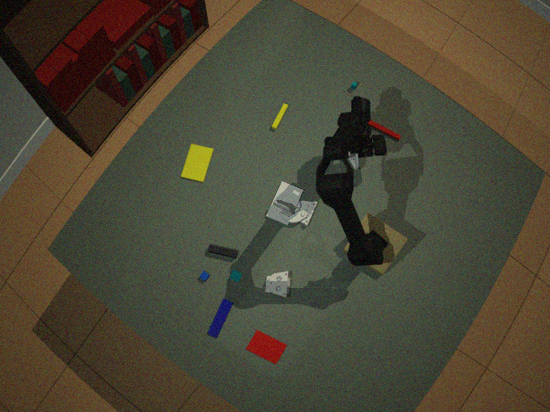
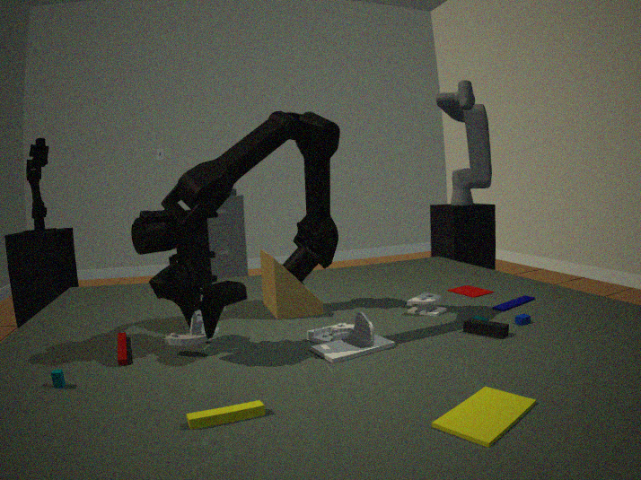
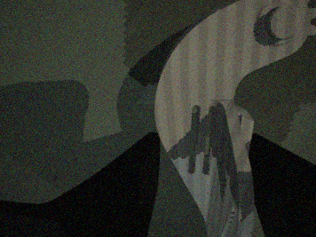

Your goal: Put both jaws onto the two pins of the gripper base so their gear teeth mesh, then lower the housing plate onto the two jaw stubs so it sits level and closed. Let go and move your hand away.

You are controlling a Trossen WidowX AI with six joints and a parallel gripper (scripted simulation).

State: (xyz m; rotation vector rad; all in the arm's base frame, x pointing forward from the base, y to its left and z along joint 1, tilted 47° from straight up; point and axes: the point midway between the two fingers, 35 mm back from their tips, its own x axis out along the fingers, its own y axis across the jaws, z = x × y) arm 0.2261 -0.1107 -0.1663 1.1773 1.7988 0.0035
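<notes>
My gripper (image 1: 357, 148) (image 2: 199, 331) (image 3: 202, 143) is shut on a white jaw (image 1: 353, 161) (image 2: 179, 338) (image 3: 200, 63), whose toothed end and hole point away from the fingers. The jaw hangs just above the mat, with its shadow beneath. The white gripper base (image 1: 286, 185) (image 2: 334, 353) lies near the mat's middle. The second jaw (image 1: 300, 216) (image 2: 364, 330) is on the base, its fin upright; its pin seating cannot be told. The housing plate (image 1: 270, 284) (image 2: 425, 299), a trapezoid with two round openings, lies apart from the base.
A red bar (image 1: 385, 130) (image 2: 122, 347) lies close beside the gripper. A tan wedge (image 1: 394, 242) (image 2: 299, 292) stands by the arm's foot. A yellow bar (image 1: 280, 115) (image 2: 225, 414), a yellow slab (image 1: 197, 163) (image 2: 484, 415) and a black block (image 1: 223, 251) (image 2: 486, 327) lie around the base.
</notes>
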